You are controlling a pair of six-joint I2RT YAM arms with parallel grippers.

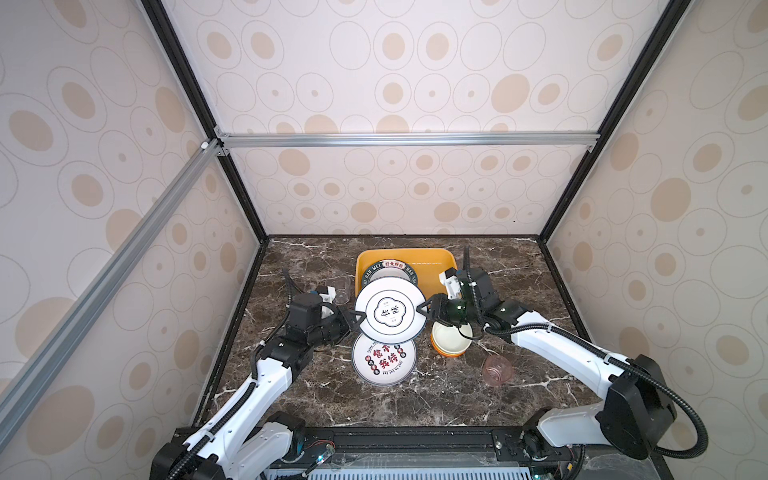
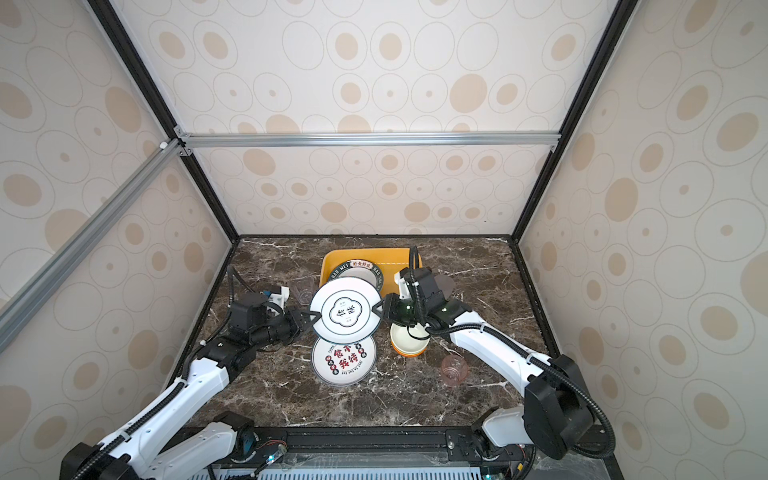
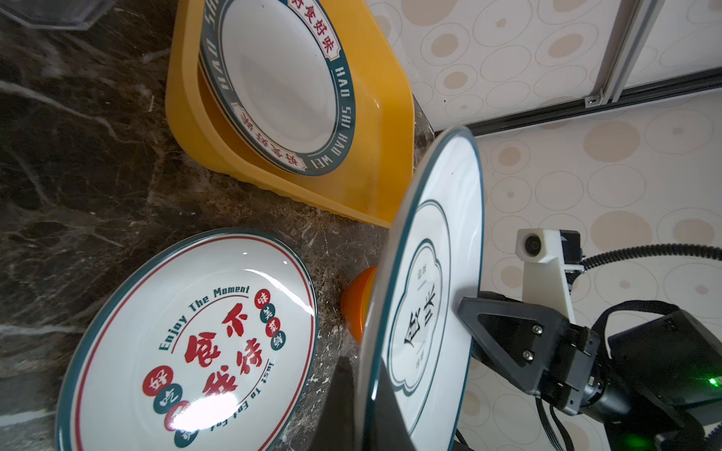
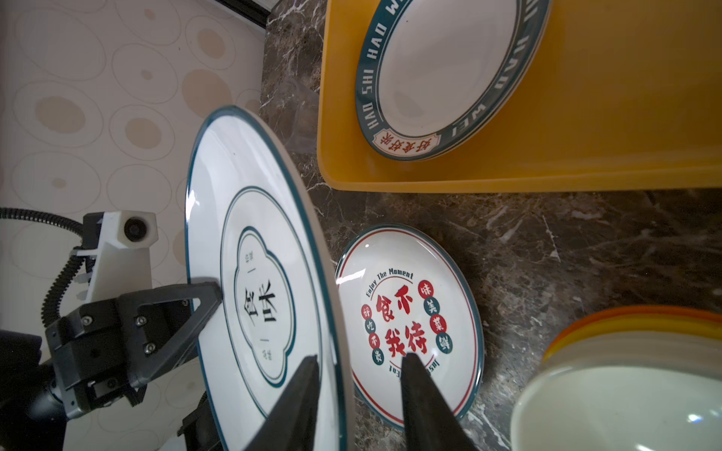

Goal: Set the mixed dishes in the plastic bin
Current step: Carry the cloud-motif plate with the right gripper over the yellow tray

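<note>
Marble tabletop [image 1: 316, 399] is seen under a white plate [image 1: 390, 313] raised beside the plastic bin [image 1: 432, 259]. "HAO SHI HAO WEI" is read on the banded plate [image 1: 384, 270] inside, "Enjoy The Moment" on the lettered plate [image 1: 384, 359] below. The white plate's rim is pinched by the left gripper [image 1: 360, 321] and straddled by the right gripper [image 1: 422, 309], jaws spread.

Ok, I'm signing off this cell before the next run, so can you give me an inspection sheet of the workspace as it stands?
Surface: dark marble tabletop, no spills seen.
Job's things: yellow bin holds one banded plate; flower-emblem plate held aloft; red-lettered plate, stacked bowls, pink cup and clear cup on the table.
Clutter: nothing seen.
Grippers: left gripper shut on the raised plate's rim; right gripper open, jaws astride the opposite rim.
Cables: black conduit along each arm; a thin loop hangs over the bowls.
Surroundings: patterned wall panels, aluminium frame.
</note>
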